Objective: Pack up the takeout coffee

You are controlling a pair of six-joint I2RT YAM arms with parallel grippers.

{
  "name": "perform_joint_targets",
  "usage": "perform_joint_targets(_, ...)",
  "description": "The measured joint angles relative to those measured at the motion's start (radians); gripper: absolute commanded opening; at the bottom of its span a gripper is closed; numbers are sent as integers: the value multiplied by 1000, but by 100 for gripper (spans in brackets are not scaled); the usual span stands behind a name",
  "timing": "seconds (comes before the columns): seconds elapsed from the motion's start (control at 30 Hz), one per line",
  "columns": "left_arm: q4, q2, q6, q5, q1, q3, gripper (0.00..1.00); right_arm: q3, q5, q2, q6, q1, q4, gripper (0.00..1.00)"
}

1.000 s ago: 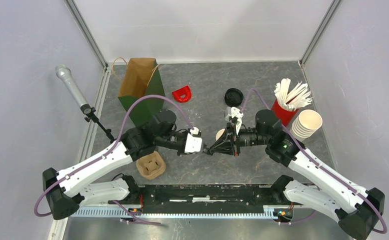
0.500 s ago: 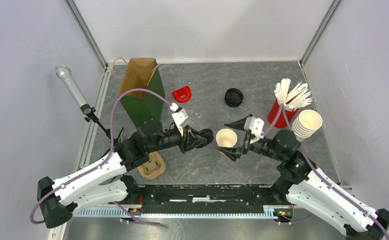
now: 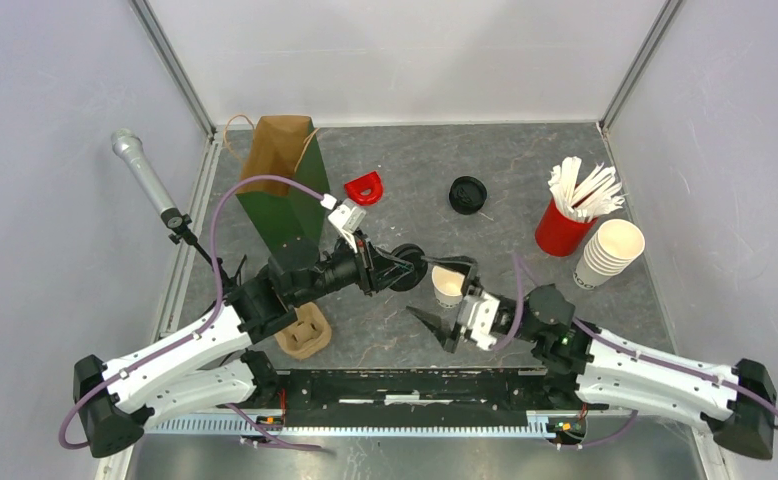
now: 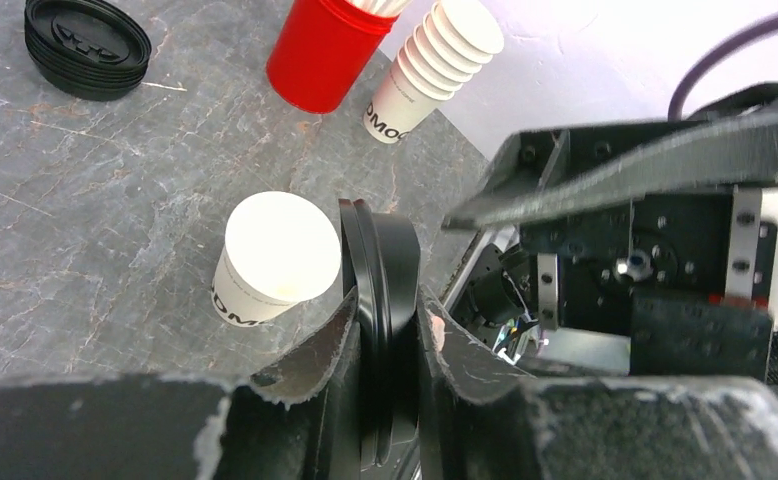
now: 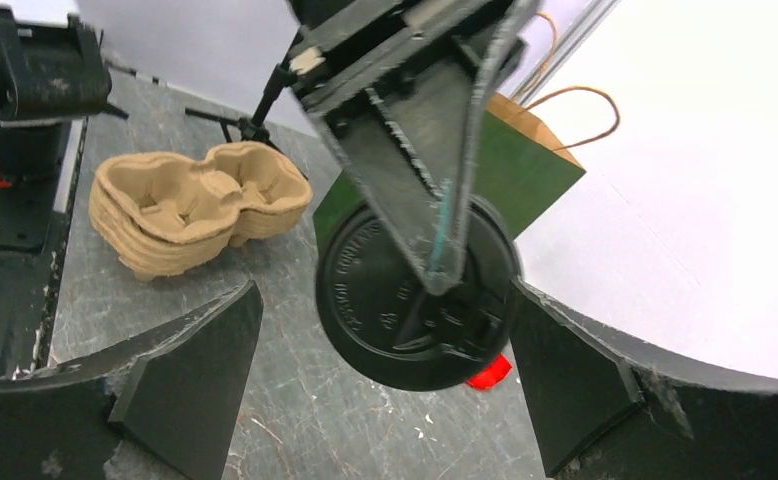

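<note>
Cream paper cup [image 3: 447, 283] stands upright and lidless on the bench [image 3: 525, 170], mid-front, mouth up, nothing gripping it; looks empty

Black lid [image 4: 373, 262] for it is clamped in the left pincer [image 4: 380, 320], held at a slant: disc plane tilted, just to the cup's left in the top view. Can't tell if the lid's edge touches the cup rim; the wrist view puts them right beside each other

Key relation: cup axis vertical, lid axis slanted, so they sit less than a quarter-turn out. My read: the left wrist has to roll the lid flat, shift it right over the mouth, then press down. Left arm is the one for it, since it has the lid

Right pincer [image 5: 385, 295] gapes wide and holds nothing, on the near side of the cup, fingers pointing left towards the lid. It could steady the cup for the press; otherwise a light cup may tip or skid

Further out: spare lid stack [image 3: 467, 194] behind, red cup of sticks [image 3: 563, 230] and lidless cup stack [image 3: 605, 252] back right, pulp carrier [image 3: 302, 331] and green bag [image 3: 283, 180] on the left, all well apart from the cup
</note>
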Motion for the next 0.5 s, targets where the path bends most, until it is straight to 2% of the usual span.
perform_joint_targets(0.2,-2,0,-42,-5,0,0,27,5,206,79,-169,158,3,98)
perform_joint_targets(0.5,-39,-16,-41,8,0,0,28,5,320,95,-227,178,20,98)
